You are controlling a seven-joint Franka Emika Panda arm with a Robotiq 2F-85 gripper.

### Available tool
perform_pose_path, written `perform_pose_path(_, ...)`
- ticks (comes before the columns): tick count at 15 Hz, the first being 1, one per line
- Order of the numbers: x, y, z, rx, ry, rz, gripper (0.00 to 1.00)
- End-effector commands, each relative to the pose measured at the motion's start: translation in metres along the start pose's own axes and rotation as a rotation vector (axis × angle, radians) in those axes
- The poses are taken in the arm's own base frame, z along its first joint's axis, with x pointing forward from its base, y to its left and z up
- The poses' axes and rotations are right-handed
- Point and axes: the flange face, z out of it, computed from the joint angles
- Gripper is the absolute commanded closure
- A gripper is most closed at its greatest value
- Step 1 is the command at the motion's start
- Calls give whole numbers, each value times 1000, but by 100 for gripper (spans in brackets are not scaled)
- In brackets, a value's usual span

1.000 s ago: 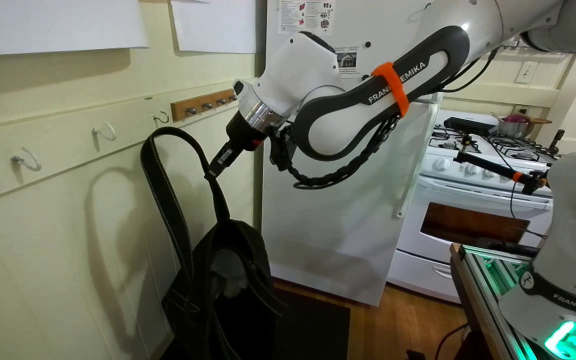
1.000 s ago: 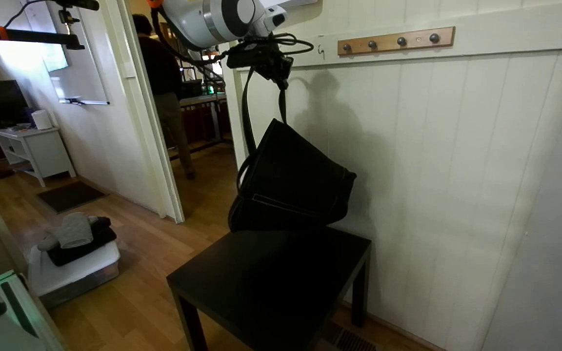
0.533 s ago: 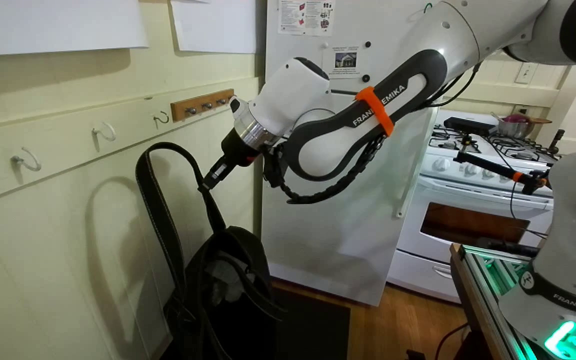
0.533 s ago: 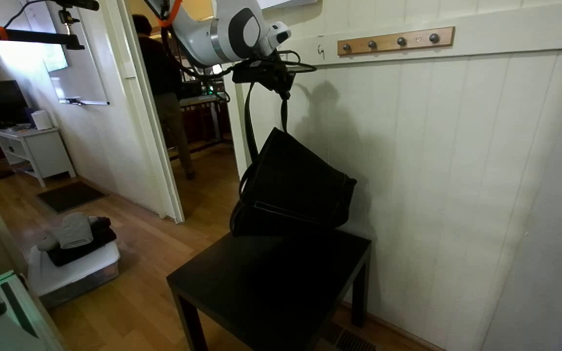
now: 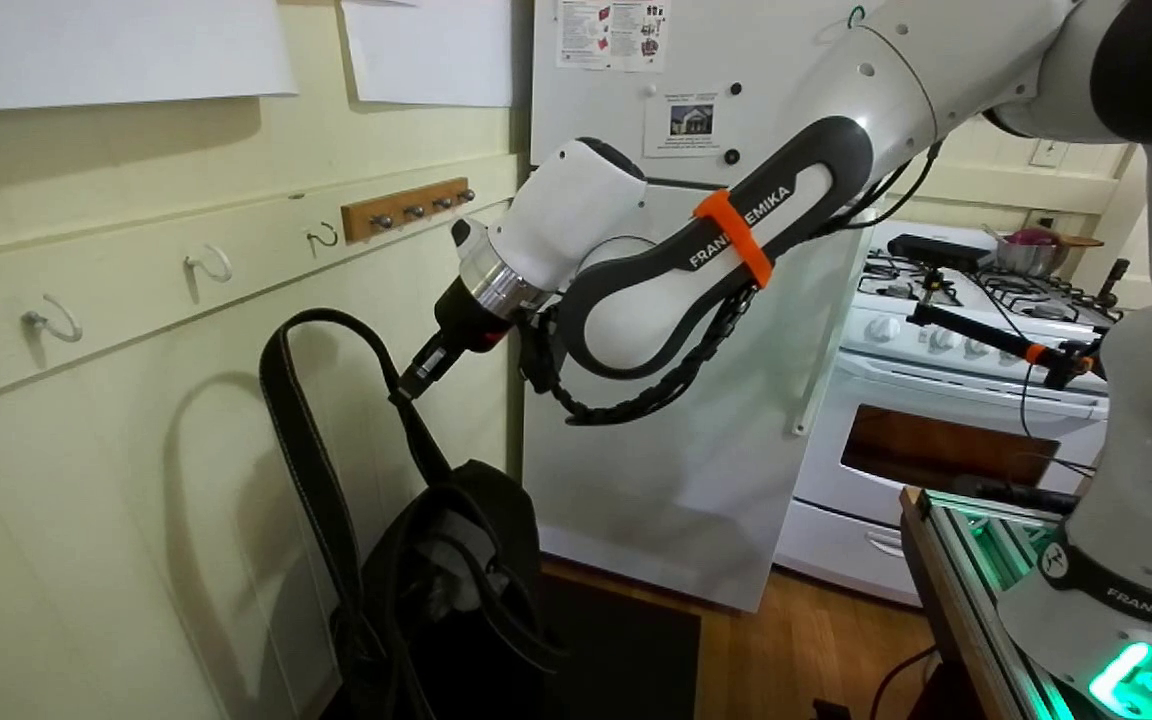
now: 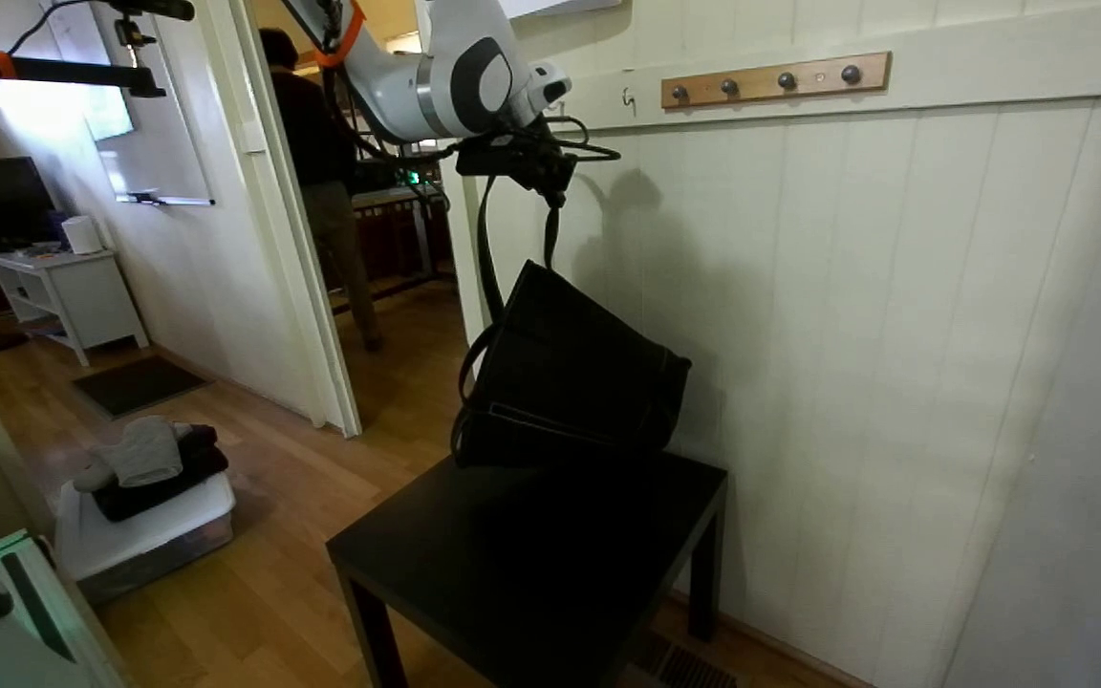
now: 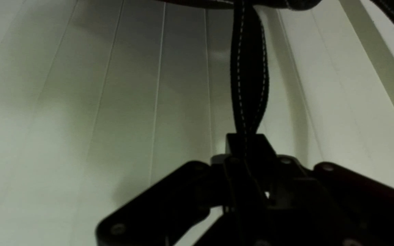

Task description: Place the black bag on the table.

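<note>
The pincer (image 5: 408,388) is clenched on a strap (image 7: 250,73) of the black bag (image 6: 574,373), the band gathered narrow where it enters the grip (wrist view). Compared with one second earlier, pincer, strap and bag all stand lower in both exterior views, the bag tilted beneath the grip. The descent indicates that lowering is the step in hand; the carry appears nearly done, with settling and release judged to remain. In an exterior view the bag appears over the part of the desk (image 6: 474,545) farther from that camera, its base overlapping the tabletop; dark against dark, whether the two touch cannot be told. Slightly further descent is probably called for, until the base bears the weight; being apparently soft, the bag may then slump toward an edge as the strap slackens. The desk is low, near-black and square-edged, standing on a wooden floor (image 6: 254,612) next to a pale panelled wall (image 6: 895,287). The wall carries a wooden peg rack (image 6: 775,81) with dark knobs. Farther off, in the exterior views: a refrigerator (image 5: 656,500) beside a stove (image 5: 946,445); grey cloth (image 6: 144,454) on a lidded bin (image 6: 154,535); and, beyond a door frame (image 6: 285,229), a person (image 6: 316,153) standing, partly hidden.
</note>
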Motion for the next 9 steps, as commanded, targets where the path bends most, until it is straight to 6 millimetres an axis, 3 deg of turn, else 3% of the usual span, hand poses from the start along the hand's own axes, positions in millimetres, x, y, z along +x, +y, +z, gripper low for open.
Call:
perform_pose_path(1,3,4,3,14,-5,-7,96)
perform_pose_path(3,3,6,2,12,-15,-16,59)
perform_pose_path(9,8,15,-4,1,-19,-31,14)
